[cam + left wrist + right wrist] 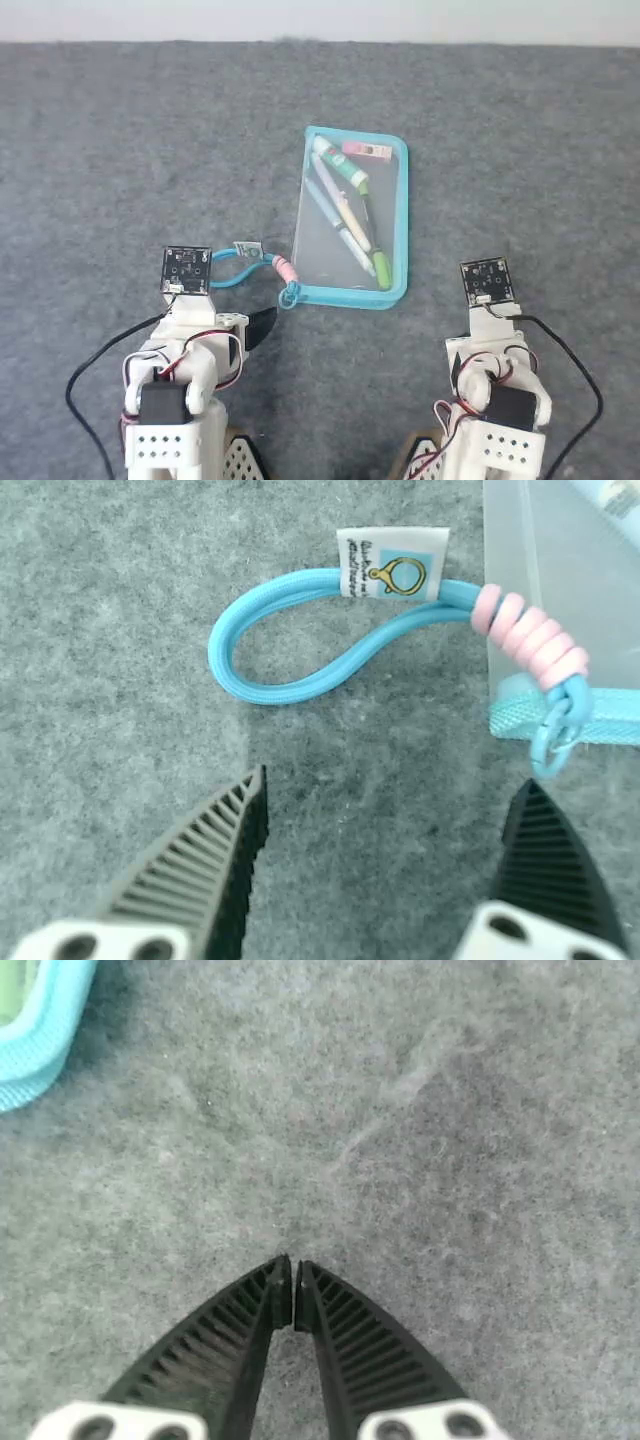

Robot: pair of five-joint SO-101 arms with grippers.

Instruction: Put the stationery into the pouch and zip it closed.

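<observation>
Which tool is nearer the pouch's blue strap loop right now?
Left. The left tool, open, sits just short of the blue strap loop, which lies beyond its fingertips. The right tool, shut, is over the grey mat on the other side of the pouch.

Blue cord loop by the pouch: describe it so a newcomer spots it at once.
On the grey felt mat lies a clear plastic pouch with turquoise trim. At its corner nearest the left arm, pink beads join a sky-blue cord loop lying flat. Its white fabric tag sets it apart.

White arms (180,400), black ribbed tools (390,790), black cables (70,392).
</observation>
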